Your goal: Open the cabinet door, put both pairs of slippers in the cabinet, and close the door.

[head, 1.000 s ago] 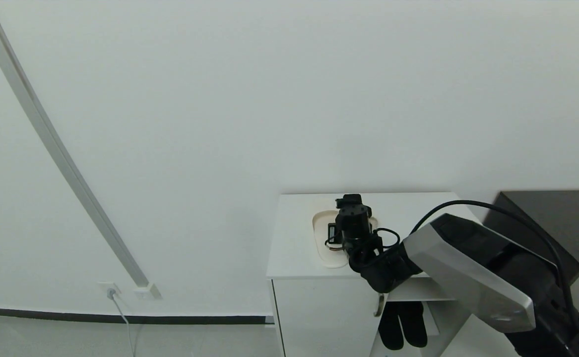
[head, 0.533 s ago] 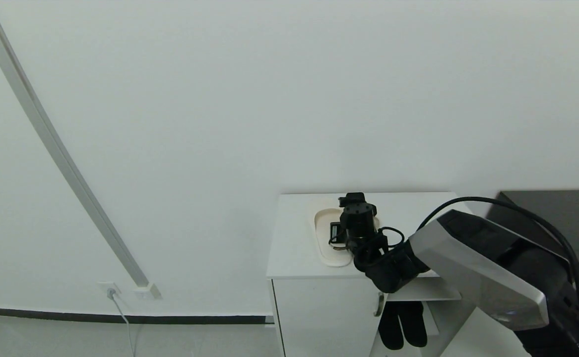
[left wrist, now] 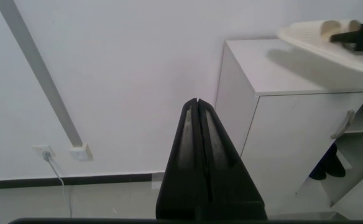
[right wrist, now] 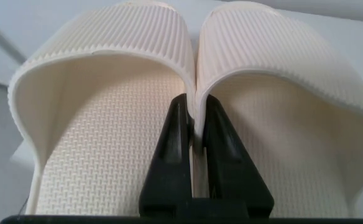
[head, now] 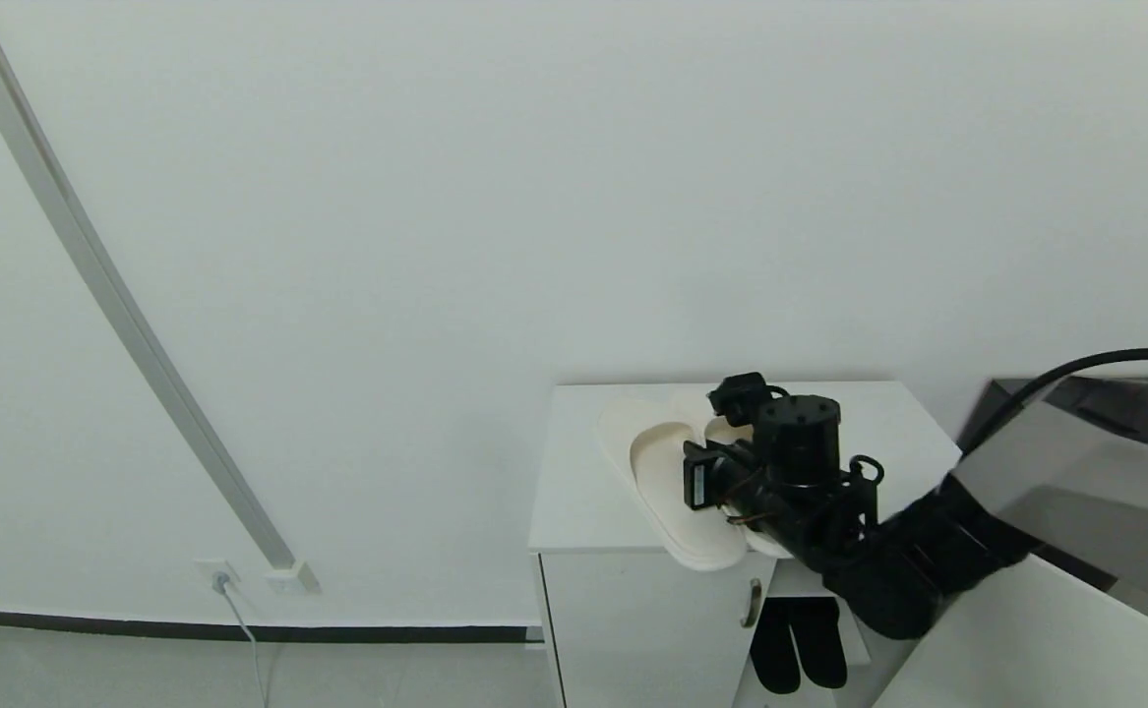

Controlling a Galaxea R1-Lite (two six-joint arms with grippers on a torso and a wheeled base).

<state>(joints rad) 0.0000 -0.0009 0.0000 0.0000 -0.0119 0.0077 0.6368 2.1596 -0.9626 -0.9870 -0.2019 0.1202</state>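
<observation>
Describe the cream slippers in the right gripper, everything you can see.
The cream slippers are a pair, looking like moulded foam, with ribbed uppers and textured footbeds. They sit side by side, and the right gripper pinches their touching inner walls together. Their heel ends jut past the front edge of the white cabinet, apparently raised off its top.

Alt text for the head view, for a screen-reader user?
The right gripper is shut on a pair of cream ribbed slippers, holding them over the front edge of a white cabinet's top. Below, a pair of black slippers sits inside the cabinet's open compartment; a plain white wall is behind.
</observation>
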